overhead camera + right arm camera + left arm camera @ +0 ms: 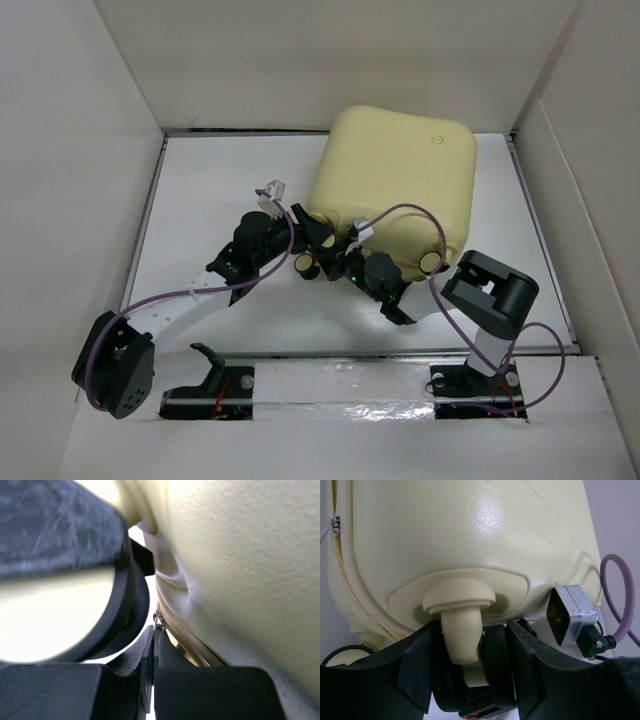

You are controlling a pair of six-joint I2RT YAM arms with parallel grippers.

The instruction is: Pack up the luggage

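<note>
The luggage (392,180), a pale-yellow hard-shell suitcase, lies closed and flat at the back middle of the table. My left gripper (308,238) is at its near-left corner. In the left wrist view the fingers (415,665) stand on either side of a caster wheel (462,630), touching its cream stem and black wheel. My right gripper (343,252) sits right beside it at the near edge. In the right wrist view its jaws (154,630) are shut on the small metal zipper pull (156,617) at the suitcase seam (190,645).
White walls box in the table on three sides. A second caster wheel (430,262) shows at the suitcase's near-right corner. The right wrist's silver camera block (572,612) and purple cable (615,595) hang close to the left fingers.
</note>
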